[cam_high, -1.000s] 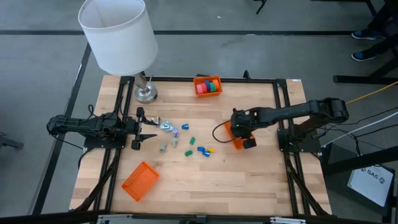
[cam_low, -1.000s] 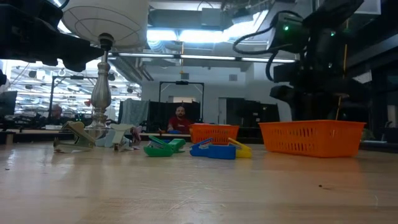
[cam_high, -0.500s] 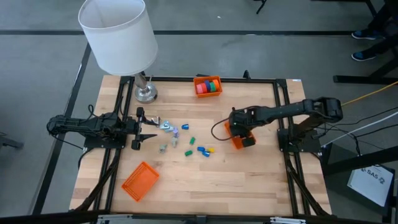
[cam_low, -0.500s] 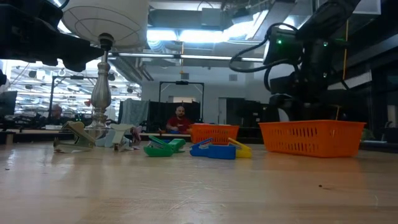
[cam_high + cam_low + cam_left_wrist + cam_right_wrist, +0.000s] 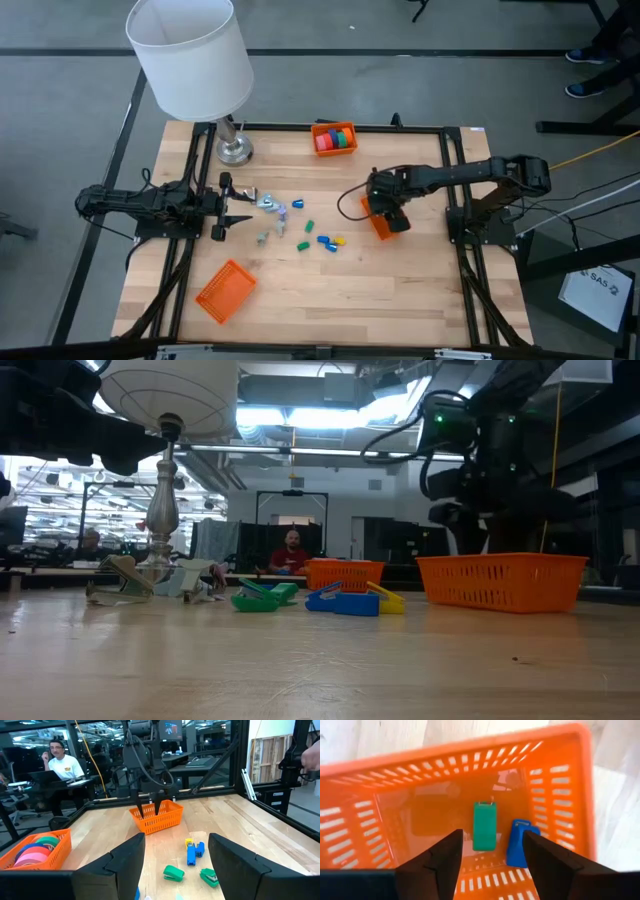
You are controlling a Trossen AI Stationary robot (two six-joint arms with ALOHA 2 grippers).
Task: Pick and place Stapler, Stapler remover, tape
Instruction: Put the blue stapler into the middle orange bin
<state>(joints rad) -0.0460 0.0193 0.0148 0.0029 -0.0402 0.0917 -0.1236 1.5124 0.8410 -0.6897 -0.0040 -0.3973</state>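
Here the right gripper [image 5: 490, 851] hangs open over the orange basket [image 5: 378, 218] near the desk's right edge, where a green stapler [image 5: 484, 825] and a blue one [image 5: 520, 842] lie, light, hard, likely slippery, best pinched across their flat sides.

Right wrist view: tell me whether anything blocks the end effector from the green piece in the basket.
Nothing visible does. The right end effector hangs open directly above the orange basket, and the green piece lies on the basket floor between the fingers, with a blue piece beside it, off to one side.
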